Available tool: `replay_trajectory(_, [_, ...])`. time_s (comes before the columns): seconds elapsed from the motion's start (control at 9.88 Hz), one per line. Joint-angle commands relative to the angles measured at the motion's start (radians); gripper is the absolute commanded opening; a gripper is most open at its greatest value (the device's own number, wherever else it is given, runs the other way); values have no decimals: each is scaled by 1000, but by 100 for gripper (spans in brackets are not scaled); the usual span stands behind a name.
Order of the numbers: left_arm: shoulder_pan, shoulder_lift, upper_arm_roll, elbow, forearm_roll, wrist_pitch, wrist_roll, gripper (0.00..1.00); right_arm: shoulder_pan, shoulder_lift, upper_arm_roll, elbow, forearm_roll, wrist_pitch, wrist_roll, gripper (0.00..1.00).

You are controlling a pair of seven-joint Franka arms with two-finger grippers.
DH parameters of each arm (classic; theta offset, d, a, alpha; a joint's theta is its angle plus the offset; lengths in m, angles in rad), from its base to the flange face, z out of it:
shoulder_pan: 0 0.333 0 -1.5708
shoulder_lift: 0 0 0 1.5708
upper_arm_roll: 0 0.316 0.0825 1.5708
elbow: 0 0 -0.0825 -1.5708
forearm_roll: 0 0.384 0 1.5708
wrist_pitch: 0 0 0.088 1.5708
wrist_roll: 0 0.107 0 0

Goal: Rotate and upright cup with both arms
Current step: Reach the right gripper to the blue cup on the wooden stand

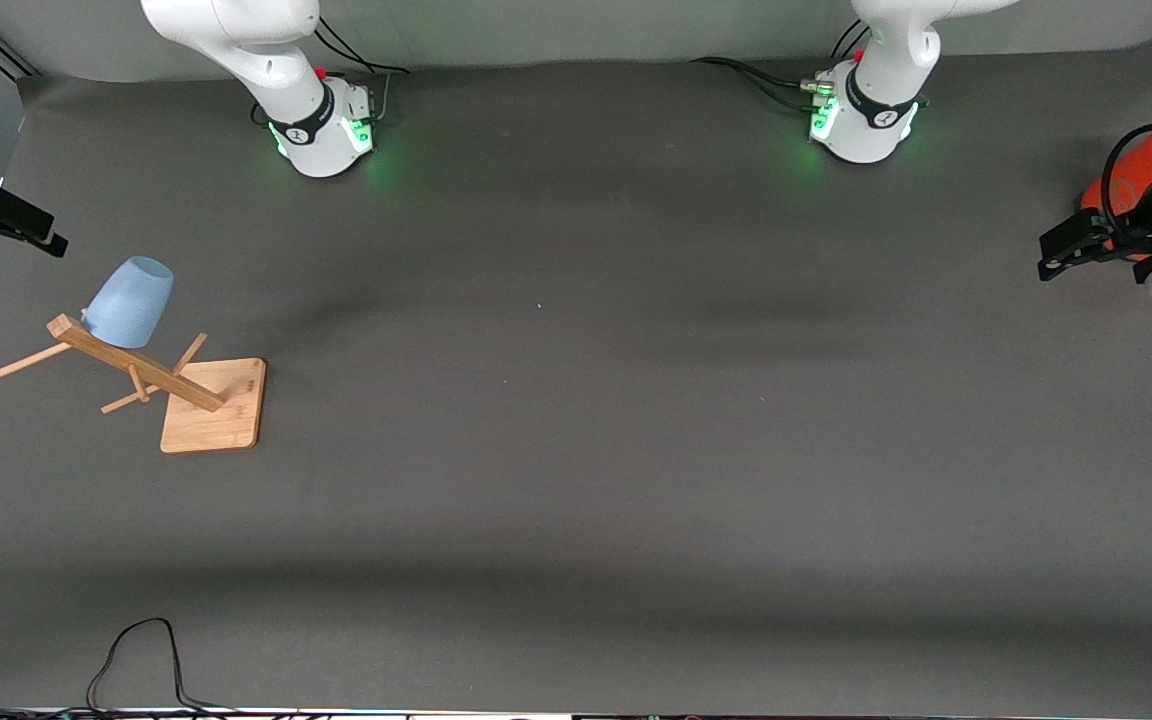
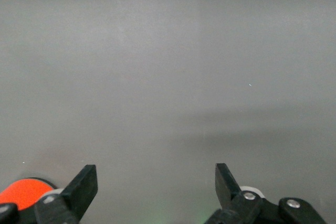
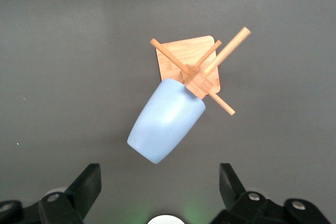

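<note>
While cup (image 1: 130, 301) hangs inverted on peg of wooden rack (image 1: 198, 398), toward right arm's end of surface (image 1: 576, 450), nothing is done: no grasp, rotation or uprighting. My right hand (image 3: 160, 187) wide, above cup. My left hand (image 2: 156, 184) wide, empty, waiting beside orange cylinder (image 1: 1131, 185).

Down at the right arm's end of the table stands a light bamboo mug rack (image 1: 198, 392), its flat square base plate with rounded corners (image 1: 219, 420) sitting on the dark grey table mat (image 1: 576, 450). A square post rises from that plate, with thin round pegs (image 1: 31, 360) sticking out at angles. At the left arm's end there's a large orange cylinder with a grey top (image 1: 1131, 185), partly covered and right at the edge of the front view. Along the table edge nearest the front camera, a thin black cable (image 1: 141, 655) loops up onto the mat.
</note>
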Motion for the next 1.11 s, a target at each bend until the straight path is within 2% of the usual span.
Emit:
replay_trajectory(0.0, [-5,-12,6,63,-3,-55,-11,100,6,-7,-3,-30,-6,26,139,100])
replay_trajectory(0.3, [-4,-12,14,120,-13,-99,-18,100,10,22,-3,-27,-6,28,492,100])
replay_trajectory(0.41, [-4,-9,14,119,-13,-107,-20,100,8,24,-3,-29,-6,28,541,100])
replay_trajectory(0.71, [-16,-3,5,113,-7,-126,-47,100,8,74,-3,-62,-2,97,548,100])
replay_trajectory(1.01, [-46,28,2,108,-16,-149,-44,100,7,50,-7,-233,9,253,548,100])
